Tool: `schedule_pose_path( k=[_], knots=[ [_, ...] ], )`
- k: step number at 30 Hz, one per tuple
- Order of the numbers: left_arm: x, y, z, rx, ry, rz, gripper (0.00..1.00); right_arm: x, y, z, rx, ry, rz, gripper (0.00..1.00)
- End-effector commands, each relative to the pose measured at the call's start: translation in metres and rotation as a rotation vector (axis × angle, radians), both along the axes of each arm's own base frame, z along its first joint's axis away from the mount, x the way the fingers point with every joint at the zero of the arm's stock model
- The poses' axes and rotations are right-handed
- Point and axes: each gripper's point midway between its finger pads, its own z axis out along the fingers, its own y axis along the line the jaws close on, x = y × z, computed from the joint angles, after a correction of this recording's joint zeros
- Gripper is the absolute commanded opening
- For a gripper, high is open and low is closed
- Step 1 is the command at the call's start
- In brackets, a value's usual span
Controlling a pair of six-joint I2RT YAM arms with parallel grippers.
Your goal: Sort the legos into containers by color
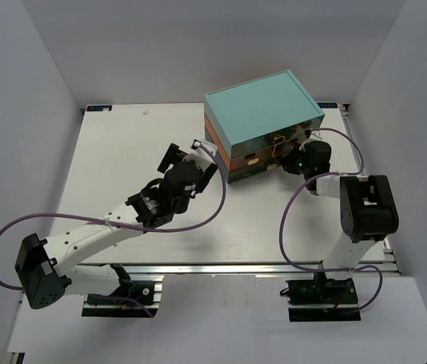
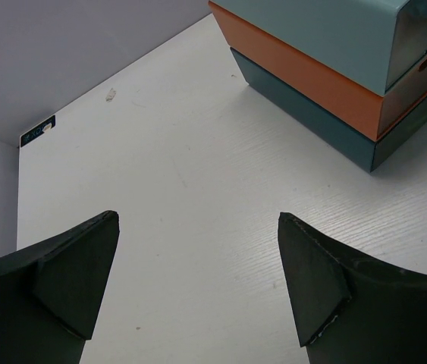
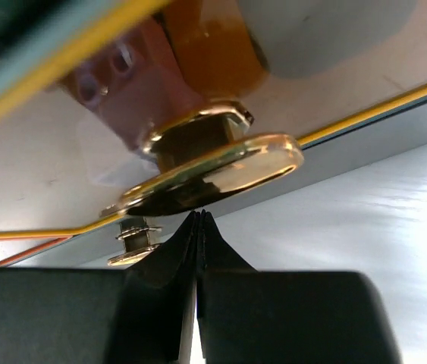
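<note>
Left gripper (image 2: 198, 220): released, fingers (image 2: 69, 265) spread wide, hovering over the bare white table (image 1: 114, 159), left of the chest and apart from it.

Chest (image 1: 262, 114): far centre-right of the table. Pale teal top, orange layer under it, dark teal at the bottom. The handled drawer fronts face the right arm.

Right gripper (image 3: 199, 220): clenched, pads pressed flat together with no gap. It's up against the chest front, tips just under the rim of a gold drawer handle (image 3: 213, 163). Touching or a hair off, can't tell which.

Blurry reddish shape (image 3: 114, 83) with round holes behind that handle is a reflection in the shiny drawer front.
</note>
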Motion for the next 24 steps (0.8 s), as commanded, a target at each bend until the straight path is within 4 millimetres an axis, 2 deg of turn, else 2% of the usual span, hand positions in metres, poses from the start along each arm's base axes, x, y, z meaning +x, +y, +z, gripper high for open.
schedule_pose_path(
  k=[1,5,6,8,9,11,12,13,14,15,17,18,19,24],
  knots=[
    [0.002,0.005,0.004,-0.004,-0.019,0.022,0.95,0.022,0.011,0.027,0.093,-0.11,0.006,0.0],
    [0.004,0.007,0.002,0.001,-0.016,0.033,0.95,0.021,0.011,0.021,0.111,-0.09,-0.001,0.0],
    [0.004,0.007,0.002,-0.001,-0.015,0.03,0.95,0.018,0.012,0.024,0.106,-0.098,0.01,0.0],
    [0.004,0.005,0.0,-0.008,-0.01,0.022,0.95,0.007,0.009,0.018,0.071,-0.073,0.022,0.0],
    [0.004,0.004,0.001,-0.01,-0.009,0.018,0.96,0.004,0.007,0.028,0.048,-0.095,0.029,0.0],
    [0.005,0.003,-0.002,-0.017,0.003,0.011,0.96,-0.011,0.002,0.024,-0.029,-0.077,0.06,0.0],
    [0.006,0.001,-0.002,-0.019,0.007,0.004,0.96,-0.016,0.001,0.041,-0.055,-0.112,0.079,0.0],
    [0.005,0.0,-0.003,-0.024,0.012,0.0,0.96,-0.022,-0.001,0.046,-0.11,-0.129,0.115,0.02],
    [0.007,0.001,-0.004,-0.026,0.016,0.004,0.96,-0.033,-0.002,0.045,-0.138,-0.087,0.147,0.13],
    [0.007,-0.002,-0.006,-0.026,0.027,-0.01,0.97,-0.041,0.005,0.064,-0.149,-0.115,0.205,0.35],
    [0.006,-0.006,-0.008,-0.031,0.042,-0.026,0.98,-0.06,0.004,0.071,-0.241,-0.068,0.312,0.56],
    [0.006,-0.009,-0.011,-0.03,0.052,-0.044,0.98,-0.071,0.013,0.089,-0.236,-0.105,0.36,0.77],
    [0.007,-0.008,-0.013,-0.032,0.059,-0.042,0.98,-0.078,0.01,0.095,-0.232,-0.103,0.36,0.89],
    [0.004,-0.021,-0.018,-0.072,0.099,-0.108,0.98,-0.107,0.004,0.115,-0.209,-0.118,0.306,0.89]
  ],
)
